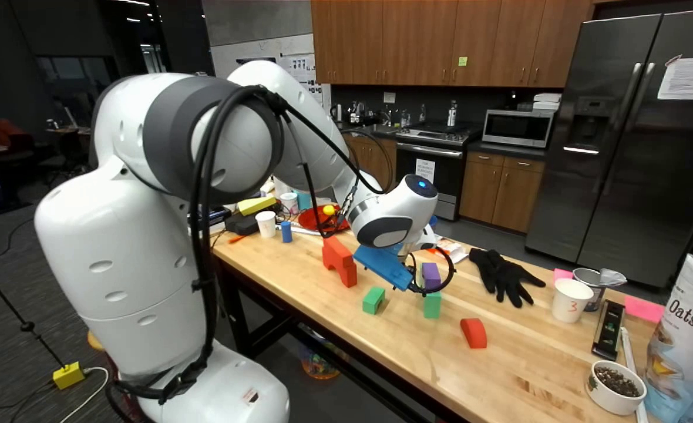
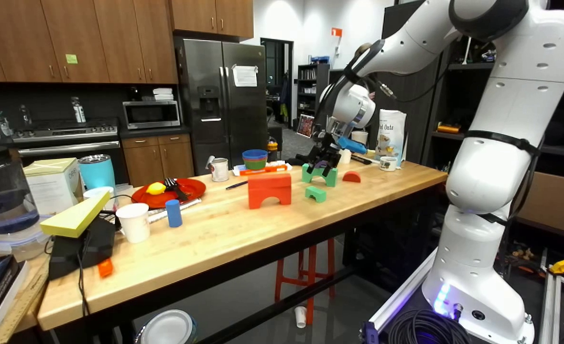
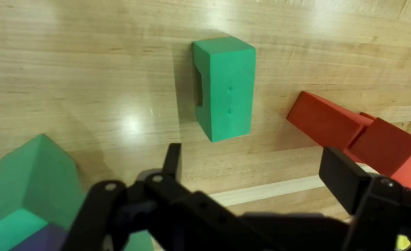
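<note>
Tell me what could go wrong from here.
The open jaws appear close to the larger green arch; a low sideways sweep might topple it. It could also bump the nearby red arch. The small green arch is not yet between the jaws; closing now would probably miss it.

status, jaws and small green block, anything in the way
Jaws open, empty. Small green block untouched, standing free. Red blocks and larger green block either side, possible snags.
</note>
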Available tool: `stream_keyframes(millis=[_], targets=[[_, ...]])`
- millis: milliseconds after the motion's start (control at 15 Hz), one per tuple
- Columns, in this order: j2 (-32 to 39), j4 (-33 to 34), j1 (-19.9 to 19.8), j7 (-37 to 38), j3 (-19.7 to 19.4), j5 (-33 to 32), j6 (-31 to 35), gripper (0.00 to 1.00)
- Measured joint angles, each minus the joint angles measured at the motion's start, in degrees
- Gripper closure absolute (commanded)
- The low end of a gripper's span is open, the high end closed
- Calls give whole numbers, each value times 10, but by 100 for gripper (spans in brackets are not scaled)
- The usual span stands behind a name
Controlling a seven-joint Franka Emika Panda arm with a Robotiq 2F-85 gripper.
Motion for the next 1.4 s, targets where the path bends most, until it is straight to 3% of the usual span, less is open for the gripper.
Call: stream_keyframes(millis=[1200,1267,1333,1400], targets=[[73,37,-41,1,57,-16,-50,0],[74,38,-42,2,58,-20,-51,7],[76,39,-44,3,59,-25,-52,27],[77,40,-45,3,60,-30,-53,32]])
